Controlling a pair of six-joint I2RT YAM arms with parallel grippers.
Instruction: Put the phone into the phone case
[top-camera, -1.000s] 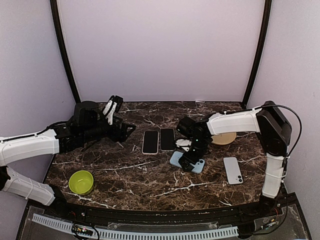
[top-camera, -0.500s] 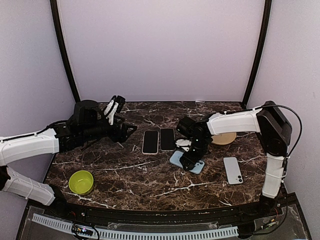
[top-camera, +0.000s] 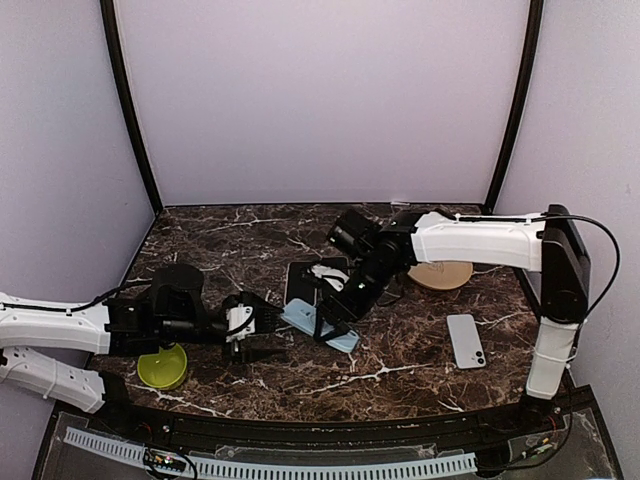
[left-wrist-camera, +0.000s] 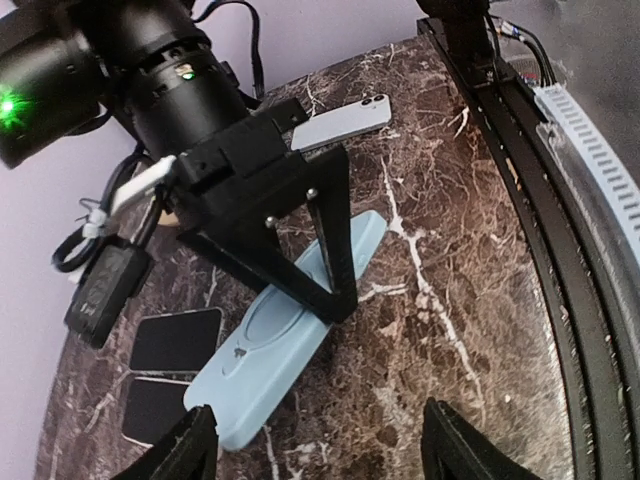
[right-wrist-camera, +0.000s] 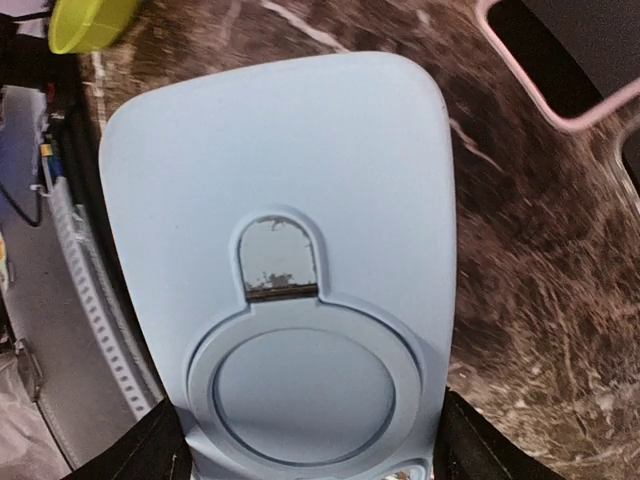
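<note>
One light-blue phone case (top-camera: 300, 318) sits ring-side up at mid-surface (top-camera: 420, 360), pinched across its width by the right claw (right-wrist-camera: 310, 455); whether it touches down is unclear. Two dark phones (left-wrist-camera: 178, 340) behind it are half hidden overhead by that arm. The left claw (top-camera: 268, 335) hangs spread and empty just beside the case.

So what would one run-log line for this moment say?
right gripper: grips blue phone case | left gripper: open, close by | white phone: lying apart
</note>
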